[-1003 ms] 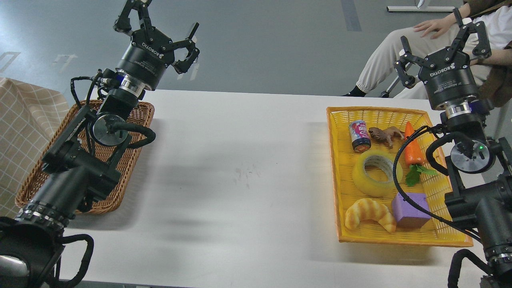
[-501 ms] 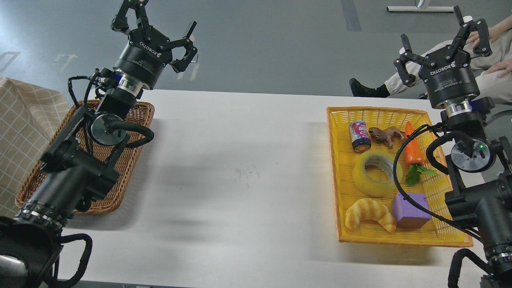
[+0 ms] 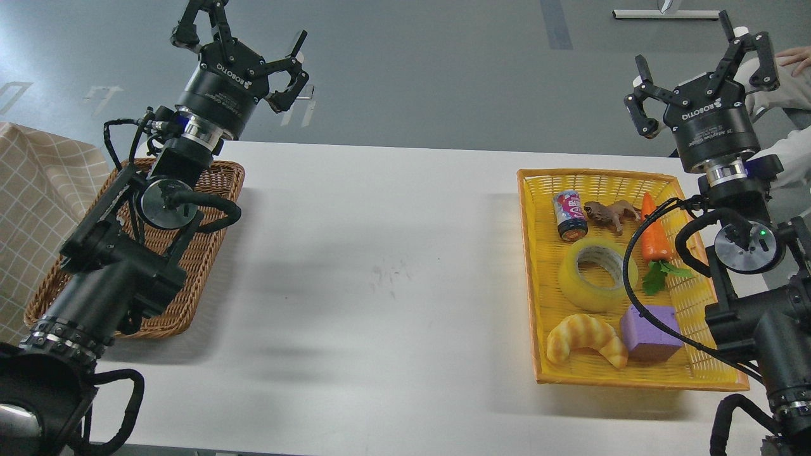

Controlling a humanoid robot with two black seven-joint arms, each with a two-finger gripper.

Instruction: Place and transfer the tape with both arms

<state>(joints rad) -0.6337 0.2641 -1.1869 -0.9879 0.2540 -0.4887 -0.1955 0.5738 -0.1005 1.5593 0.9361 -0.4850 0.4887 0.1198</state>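
The tape (image 3: pixel 597 275), a thick translucent yellow roll with a grey-white core, lies flat in the middle of the yellow plastic basket (image 3: pixel 530 266) at the table's right. My right gripper (image 3: pixel 699 54) is open and empty, raised beyond the basket's far right corner, well above the tape. My left gripper (image 3: pixel 239 38) is open and empty, raised above the far end of the brown wicker basket (image 3: pixel 209 253) at the table's left.
In the yellow basket lie a small can (image 3: pixel 569 215), a brown toy animal (image 3: pixel 611 213), a toy carrot (image 3: pixel 652 233), a croissant (image 3: pixel 587 338) and a purple block (image 3: pixel 651 332). A checked cloth (image 3: pixel 38 196) lies at far left. A person's arm (image 3: pixel 782 158) shows at far right.
My left gripper has drifted a little up and to the left. My right gripper has not moved. The seated person behind the right arm has pulled back partly out of view.
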